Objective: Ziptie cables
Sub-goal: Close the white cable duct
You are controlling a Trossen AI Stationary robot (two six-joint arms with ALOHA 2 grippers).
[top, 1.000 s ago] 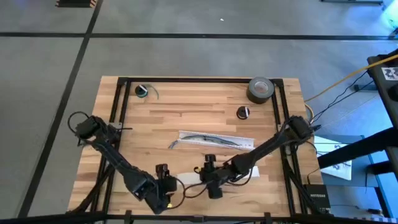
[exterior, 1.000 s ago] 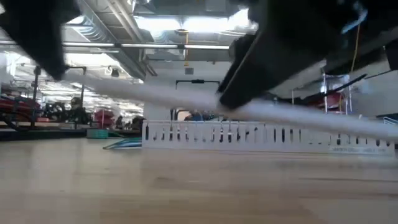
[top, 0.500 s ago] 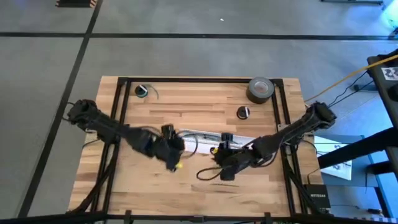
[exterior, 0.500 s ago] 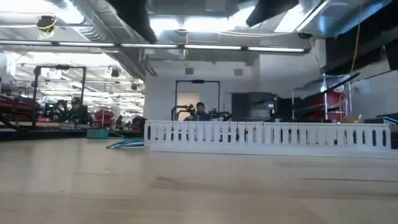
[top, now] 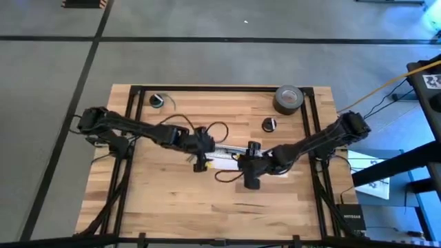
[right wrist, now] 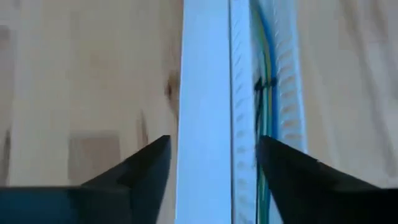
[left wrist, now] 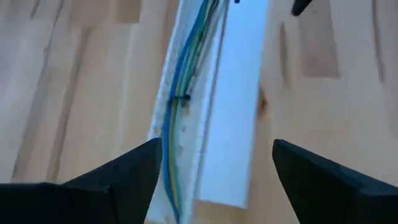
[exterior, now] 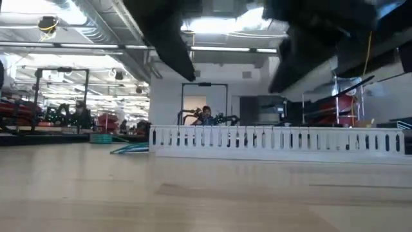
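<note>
Both arms have moved up from the lower edge of the tabletop (top: 158,207) to the middle of the frame in the high view, and they now hang over the white duct (top: 227,157). A second ago they were low in the picture, near the front edge, with the duct beyond them. Now the left gripper (top: 200,162) sits at the duct's left end and the right gripper (top: 251,180) just below its middle.

Both wrist views look down between widely spread jaws that hold nothing. The left gripper (left wrist: 214,174) is open over the duct (left wrist: 236,124), and the right gripper (right wrist: 214,168) is open too.

The cables (left wrist: 186,68) lie along the slotted channel, blue, green and yellow strands running together. A small black band, likely the ziptie (left wrist: 181,99), crosses them at one spot; the right wrist view shows the same cables (right wrist: 261,124) and mark (right wrist: 266,84). Whether it is pulled tight is too small to tell.

My reading: the arms have shifted from handling a white strip to a working pose above the bundle, so the next step is probably a descent to grip cables or tie.
</note>
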